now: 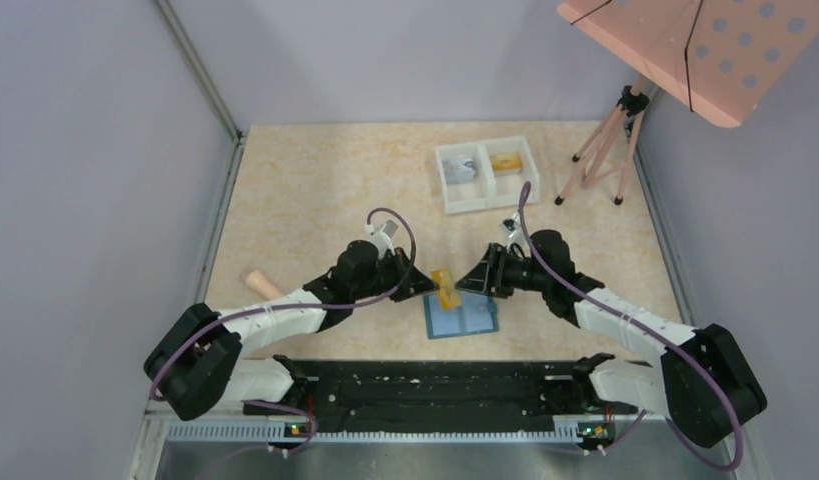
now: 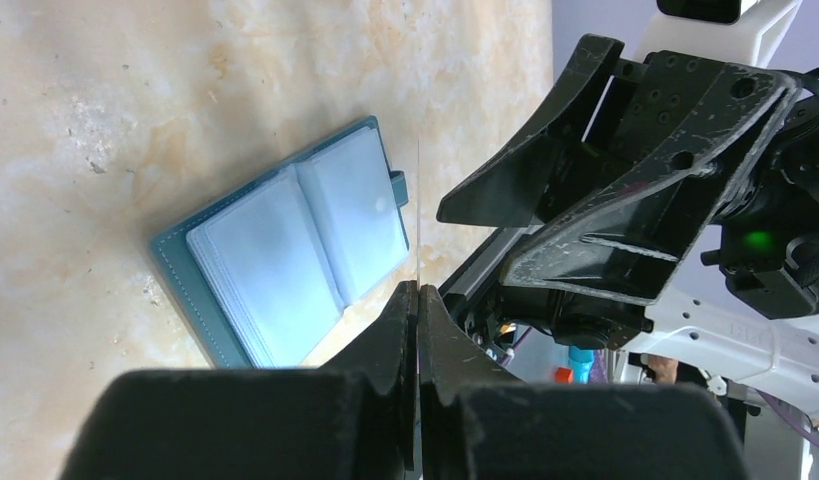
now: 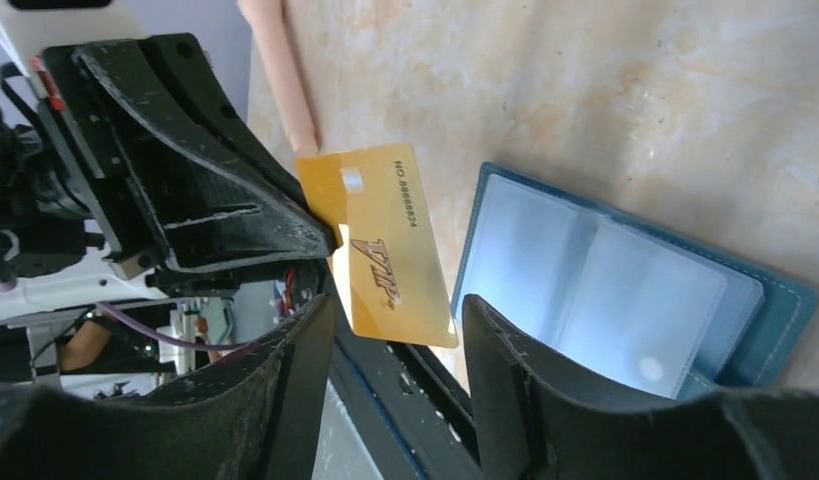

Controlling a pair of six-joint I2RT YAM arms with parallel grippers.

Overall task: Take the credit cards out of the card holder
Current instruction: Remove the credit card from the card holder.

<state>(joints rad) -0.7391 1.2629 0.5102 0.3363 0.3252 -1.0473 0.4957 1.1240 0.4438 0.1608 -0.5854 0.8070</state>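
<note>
The teal card holder (image 1: 462,316) lies open on the table near the front edge, its light blue pockets (image 2: 285,260) facing up. A gold credit card (image 1: 444,288) hangs above the holder's left side, marked VIP (image 3: 390,250). My left gripper (image 1: 430,285) is shut on the middle of the card's left long edge. In the left wrist view the card shows only as a thin edge (image 2: 419,200) rising from the closed jaws (image 2: 418,290). My right gripper (image 3: 397,305) is open, and the card's lower end sits just beyond its fingertips without touching them.
A white two-compartment tray (image 1: 485,195) stands at the back right, with a greyish card (image 1: 462,170) in one half and an orange card (image 1: 505,160) in the other. A pink wooden stick (image 1: 263,284) lies at the left. A tripod stand (image 1: 605,150) is beside the tray.
</note>
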